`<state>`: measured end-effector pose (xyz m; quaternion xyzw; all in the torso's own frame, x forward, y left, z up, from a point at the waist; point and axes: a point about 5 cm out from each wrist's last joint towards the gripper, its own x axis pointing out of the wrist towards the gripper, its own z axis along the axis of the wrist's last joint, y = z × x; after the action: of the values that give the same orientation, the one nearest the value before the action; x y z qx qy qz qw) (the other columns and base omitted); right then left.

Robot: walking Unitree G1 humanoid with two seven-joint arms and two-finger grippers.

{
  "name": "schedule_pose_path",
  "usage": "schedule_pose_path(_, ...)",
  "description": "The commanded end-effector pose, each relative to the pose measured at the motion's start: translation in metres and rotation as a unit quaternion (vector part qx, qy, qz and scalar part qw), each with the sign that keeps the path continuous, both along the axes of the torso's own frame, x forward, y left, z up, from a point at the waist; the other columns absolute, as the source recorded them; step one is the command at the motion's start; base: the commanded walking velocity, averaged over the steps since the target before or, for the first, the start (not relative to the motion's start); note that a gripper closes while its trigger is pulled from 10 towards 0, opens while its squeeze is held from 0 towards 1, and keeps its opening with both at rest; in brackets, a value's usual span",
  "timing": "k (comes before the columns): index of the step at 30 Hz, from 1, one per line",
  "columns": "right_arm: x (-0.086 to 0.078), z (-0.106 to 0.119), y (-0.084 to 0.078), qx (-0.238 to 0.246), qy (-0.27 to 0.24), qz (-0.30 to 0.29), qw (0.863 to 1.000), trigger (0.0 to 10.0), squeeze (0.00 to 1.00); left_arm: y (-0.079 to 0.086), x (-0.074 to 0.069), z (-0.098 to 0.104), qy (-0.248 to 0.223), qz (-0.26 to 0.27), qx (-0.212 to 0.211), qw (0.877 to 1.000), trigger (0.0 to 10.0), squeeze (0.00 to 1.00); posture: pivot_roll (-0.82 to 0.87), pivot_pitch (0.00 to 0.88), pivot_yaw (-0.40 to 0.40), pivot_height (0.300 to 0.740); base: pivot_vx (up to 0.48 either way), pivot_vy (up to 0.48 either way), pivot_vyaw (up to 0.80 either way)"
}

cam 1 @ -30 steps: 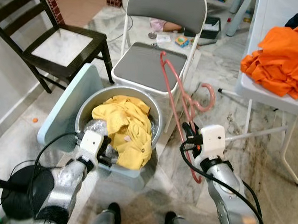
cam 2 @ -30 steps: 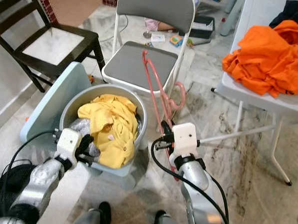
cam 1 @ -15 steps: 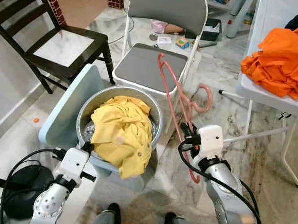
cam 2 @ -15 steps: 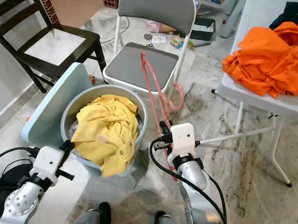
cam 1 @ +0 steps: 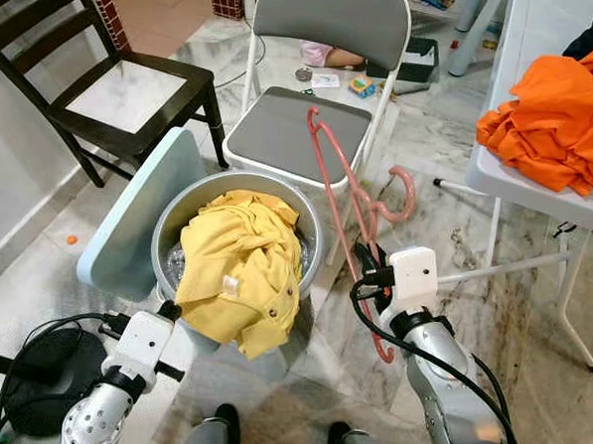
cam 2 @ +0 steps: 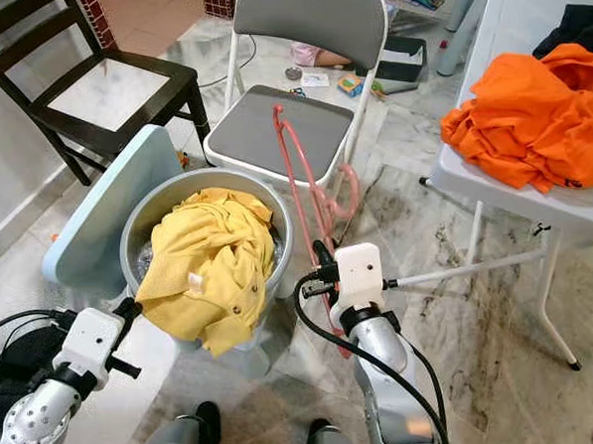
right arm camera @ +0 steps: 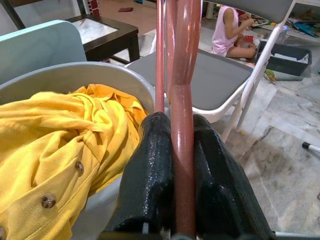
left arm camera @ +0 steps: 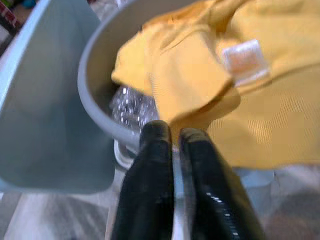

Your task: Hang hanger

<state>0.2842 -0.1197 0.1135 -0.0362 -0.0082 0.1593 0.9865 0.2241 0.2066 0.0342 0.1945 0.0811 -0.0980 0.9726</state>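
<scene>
Right gripper (right arm camera: pixel 182 150) clamped on pink hanger (cam 1: pixel 340 180), whose bar runs up between its fingers (right arm camera: pixel 150 165) and beyond, hook end curling right of it. Left gripper (left arm camera: pixel 172 145), fingers nearly together pinching the hem of yellow shirt (cam 1: pixel 239 269), sits below grey basin (cam 2: pixel 277 216); past both, grey folding chair (cam 1: pixel 302 123).

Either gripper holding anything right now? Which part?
The right gripper is shut on the pink hanger, fingers clamped on one of its lower bars. The left gripper pinches the hem of the yellow shirt at the basin's rim.
</scene>
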Motion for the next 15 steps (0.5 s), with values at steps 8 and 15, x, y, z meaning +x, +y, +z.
schedule_pose_path(8, -0.001, -0.002, -0.001, 0.000, -0.001, -0.006, 1.000, 10.0, 0.00, 0.007, -0.015, 0.001, -0.011, 0.001, 0.055, 0.998, 10.0, 1.00, 0.02, 0.233, 0.035, 0.740, 0.000, 0.000, 0.00)
schedule_pose_path(15, -0.001, -0.002, -0.001, 0.001, -0.001, -0.006, 1.000, 10.0, 0.00, 0.011, -0.008, 0.028, -0.089, 0.004, 0.061, 0.994, 10.0, 1.00, 0.02, 0.236, 0.032, 0.740, 0.000, 0.000, 0.00)
